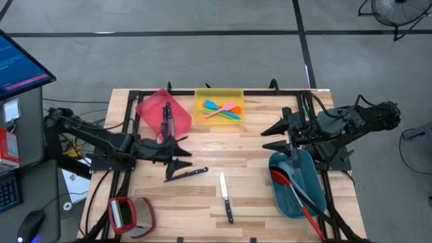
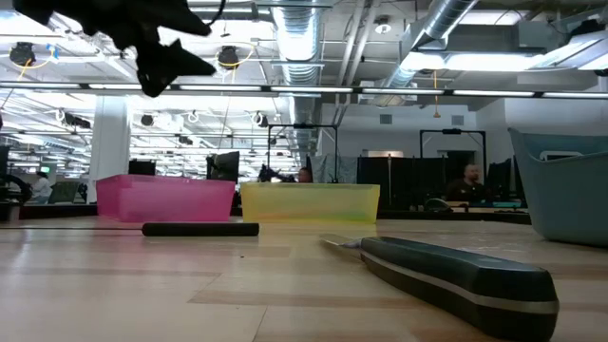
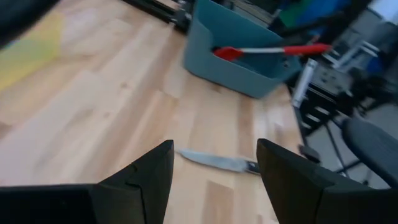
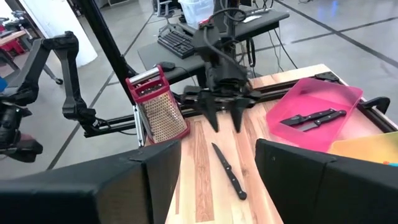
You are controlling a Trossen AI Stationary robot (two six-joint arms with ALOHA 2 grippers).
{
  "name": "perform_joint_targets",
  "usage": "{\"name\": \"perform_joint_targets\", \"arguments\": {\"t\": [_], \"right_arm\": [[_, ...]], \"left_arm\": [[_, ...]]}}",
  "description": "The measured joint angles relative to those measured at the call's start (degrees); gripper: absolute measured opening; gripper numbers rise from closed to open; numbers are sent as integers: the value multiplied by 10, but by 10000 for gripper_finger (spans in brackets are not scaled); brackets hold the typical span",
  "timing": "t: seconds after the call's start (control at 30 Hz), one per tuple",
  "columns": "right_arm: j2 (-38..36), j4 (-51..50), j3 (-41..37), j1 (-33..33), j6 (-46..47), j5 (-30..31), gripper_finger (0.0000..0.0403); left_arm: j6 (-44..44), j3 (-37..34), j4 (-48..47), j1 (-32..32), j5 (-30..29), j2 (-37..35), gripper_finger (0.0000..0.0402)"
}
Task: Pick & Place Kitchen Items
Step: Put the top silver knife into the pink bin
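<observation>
In the high view the left gripper (image 1: pixel 181 152) hovers left of centre, fingers spread and empty, above one knife (image 1: pixel 187 174), a second knife (image 1: pixel 226 197) lies at lower centre, and the right gripper (image 1: pixel 274 134), also parted and empty, sits right of centre beside the teal bin (image 1: pixel 295 186) holding a red spoon (image 1: pixel 291 192). The low view shows a knife handle (image 2: pixel 456 278) at lower right, with the pink bin (image 2: pixel 163 198) and yellow bin (image 2: pixel 310 201) behind. In the right wrist view two knives (image 4: pixel 311 118) lie in the pink bin at right.

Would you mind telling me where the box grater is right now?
In the high view, the box grater lies at the table's front-left corner, below the left end effector and left of the two loose knives.
</observation>
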Motion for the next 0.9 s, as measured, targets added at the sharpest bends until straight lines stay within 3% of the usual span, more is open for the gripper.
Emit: {"name": "perform_joint_targets", "arguments": {"t": [0.27, 0.5, 0.6, 0.9], "right_arm": [[0, 0, 0, 1, 5, 0, 202], [0, 0, 0, 1, 5, 0, 202], [0, 0, 0, 1, 6, 0, 202], [0, 0, 0, 1, 7, 0, 202]], "left_arm": [[-2, 1, 32, -70, -3, 24, 211], [-10, 1, 66, -99, -4, 110, 211], [-18, 1, 68, -104, -30, 150, 211], [26, 20, 70, -104, -56, 252, 211]]}}
